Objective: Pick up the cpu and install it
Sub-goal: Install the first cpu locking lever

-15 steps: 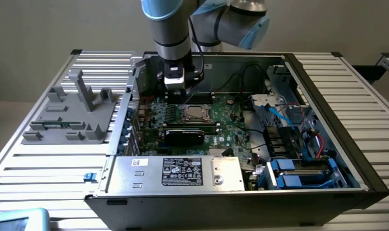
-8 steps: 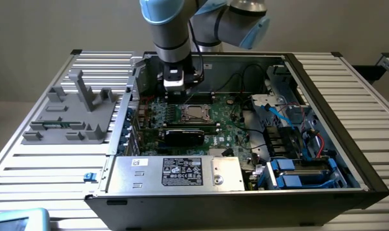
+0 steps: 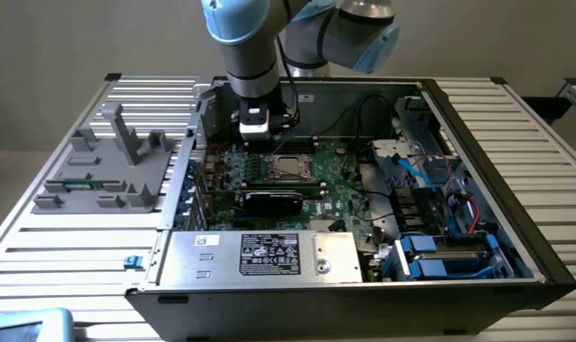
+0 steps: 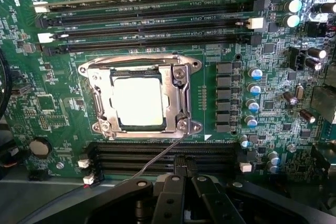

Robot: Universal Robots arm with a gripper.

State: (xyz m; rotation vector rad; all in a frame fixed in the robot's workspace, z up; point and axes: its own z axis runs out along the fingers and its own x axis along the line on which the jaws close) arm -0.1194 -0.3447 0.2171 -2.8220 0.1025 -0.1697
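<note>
The gripper (image 4: 182, 170) lies nearest the wrist camera, its two black fingers (image 4: 169, 195) pressed together; just beyond them runs one thin wire lever (image 4: 157, 160), slanting up to the socket frame (image 4: 182, 94); the one cpu (image 4: 137, 100) lies flat inside that frame, its pale metal top facing up, well apart from the fingertips; four screws mark the frame's corners; four long memory slots (image 4: 147, 24) lie on the far side of the socket, and more, partly hidden, lie between socket and gripper.

In the exterior view one open computer case (image 3: 544, 274) rests on one slatted metal table (image 3: 530, 121); the arm (image 3: 245, 50) enters at twelve o'clock and drops down into the case, wrist slightly tilted, so the gripper (image 3: 257, 142) hangs over the motherboard (image 3: 340, 192) at about eleven o'clock from the cpu (image 3: 288, 168); one black expansion card (image 3: 273, 201) sits at six o'clock from the socket; one labelled power supply (image 3: 268, 255) fills the case's near edge; two blue drive caddies (image 3: 428, 258) sit at four o'clock; one grey fixture block (image 3: 107, 171) stands outside the case at nine o'clock.
</note>
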